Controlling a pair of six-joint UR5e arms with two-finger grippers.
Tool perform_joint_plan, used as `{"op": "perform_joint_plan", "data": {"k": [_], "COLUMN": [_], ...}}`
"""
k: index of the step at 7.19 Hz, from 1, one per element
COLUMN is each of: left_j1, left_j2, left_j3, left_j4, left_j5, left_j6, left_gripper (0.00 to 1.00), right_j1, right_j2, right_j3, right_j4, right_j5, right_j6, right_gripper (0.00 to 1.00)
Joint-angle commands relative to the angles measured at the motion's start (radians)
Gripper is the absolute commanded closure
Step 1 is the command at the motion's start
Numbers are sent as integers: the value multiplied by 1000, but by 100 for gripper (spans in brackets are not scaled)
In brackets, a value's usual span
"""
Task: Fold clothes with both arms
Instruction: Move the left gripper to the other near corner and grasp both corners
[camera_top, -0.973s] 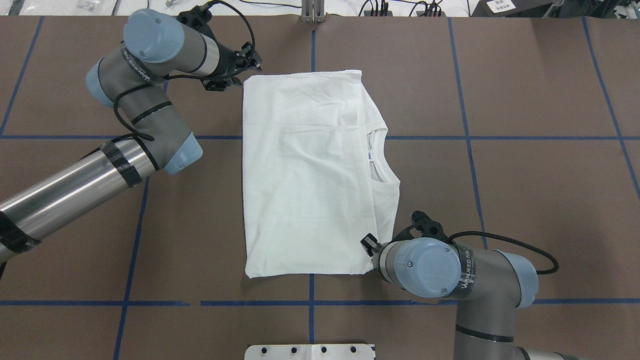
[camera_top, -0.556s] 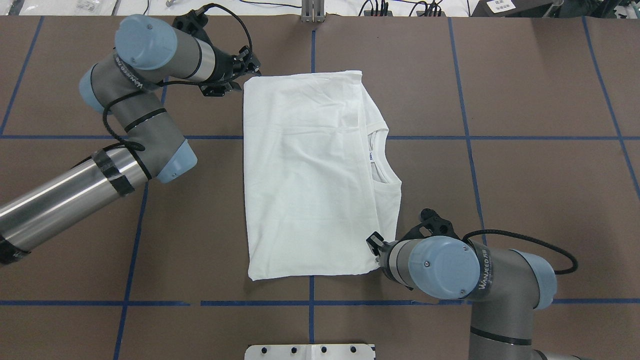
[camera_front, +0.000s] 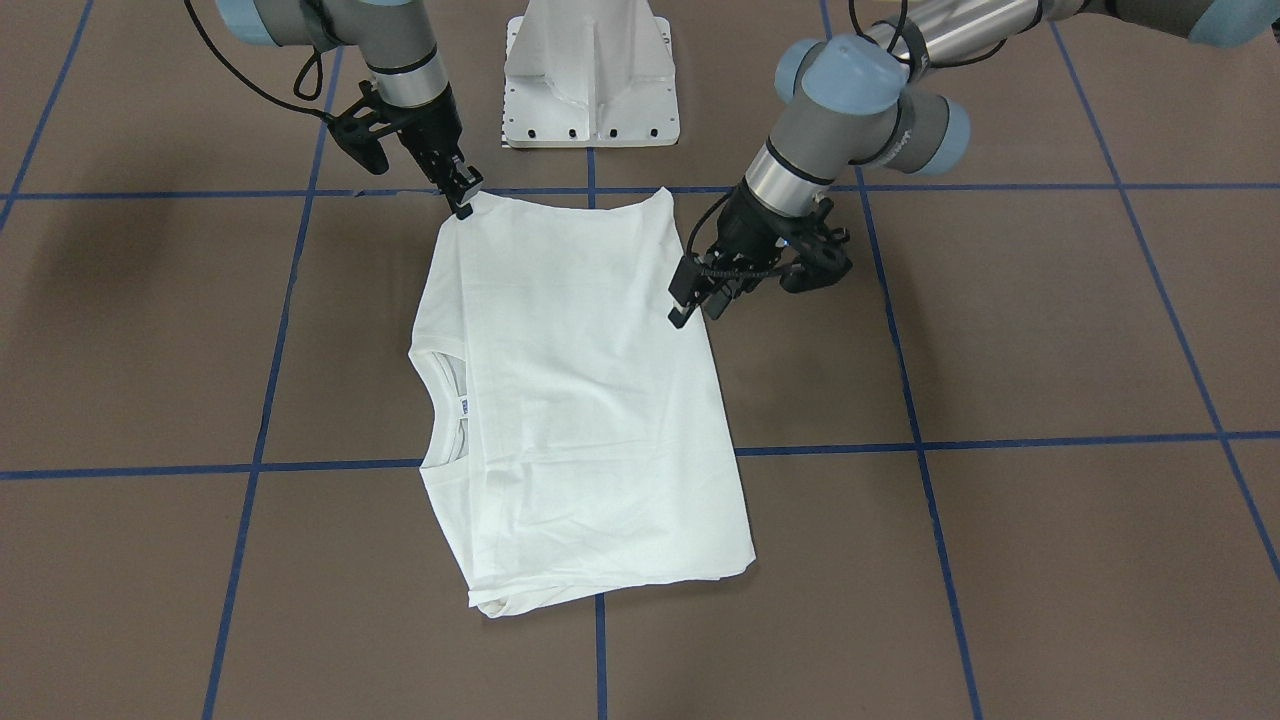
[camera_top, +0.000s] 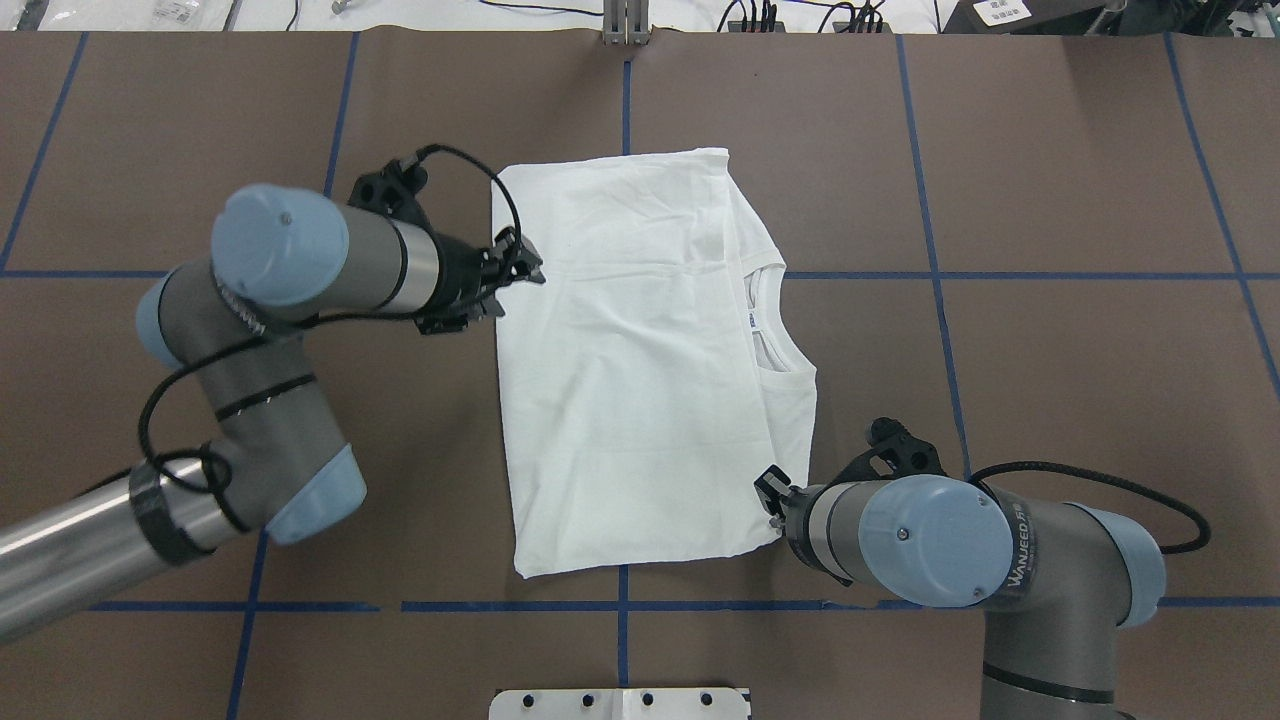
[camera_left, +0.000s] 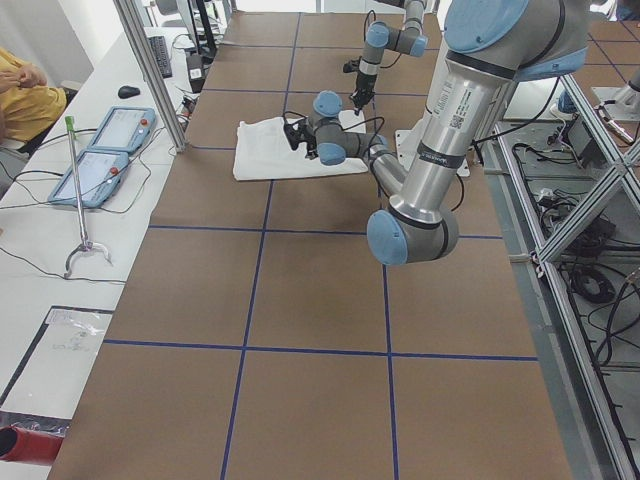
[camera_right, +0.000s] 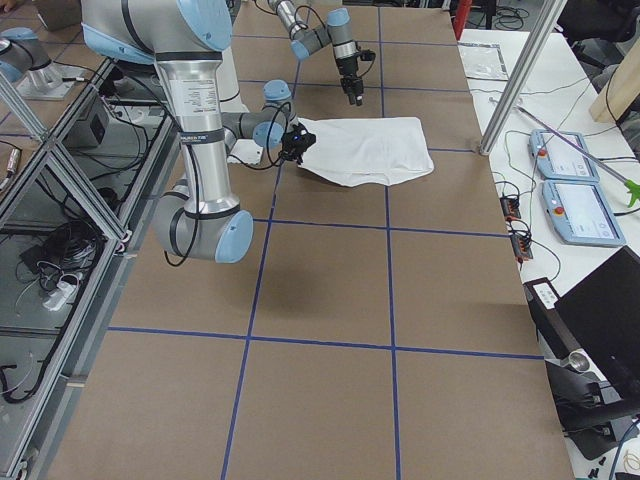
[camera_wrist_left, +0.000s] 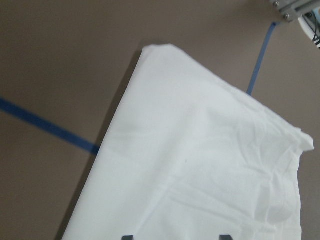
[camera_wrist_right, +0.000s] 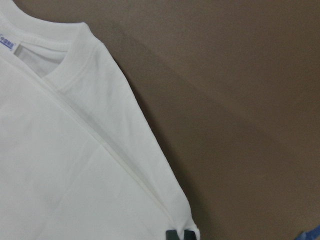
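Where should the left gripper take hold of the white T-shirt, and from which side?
Probably the T-shirt's long folded edge on the robot's left. It lies straight and flat with bare table beside it, so the open left gripper can come in low from that side and pinch all layers.

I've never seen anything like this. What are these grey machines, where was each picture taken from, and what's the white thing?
They are a robot's left arm and right arm, here to fold clothes. One camera looks down from behind the robot, one faces it across the table, two look along the table from its ends, and one sits on each wrist. On the brown table lies a white T-shirt, partly folded, collar showing. The right end effector, the pincer at that arm's tip, is shut on one corner of the T-shirt. The left end effector hangs open over the opposite edge, holding nothing.
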Motion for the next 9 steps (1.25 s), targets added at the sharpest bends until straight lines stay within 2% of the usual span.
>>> {"op": "perform_joint_plan", "data": {"k": [1, 2, 5, 6, 7, 8, 9], "left_j1": [203, 248, 321, 322, 322, 318, 307], "left_j2": [78, 74, 83, 80, 78, 72, 73], "left_j3": [-104, -104, -102, -101, -104, -104, -108], "left_j4": [65, 130, 143, 143, 143, 145, 149], "left_j5": [106, 108, 109, 109, 109, 109, 109], "left_j6": [-141, -168, -217, -222, -240, -240, -236], "left_gripper": [34, 34, 36, 50, 93, 100, 100], "right_j1": [0, -2, -7, -10, -11, -13, -13], "right_j2": [-10, -10, -10, -10, -12, -13, -13], "right_j3": [20, 20, 24, 26, 26, 26, 29], "right_j4": [0, 0, 0, 0, 0, 0, 0], "right_j5": [1, 1, 4, 4, 4, 4, 4], "right_j6": [0, 0, 2, 0, 0, 2, 2], "right_gripper": [100, 100, 100, 100, 100, 100, 100]}}
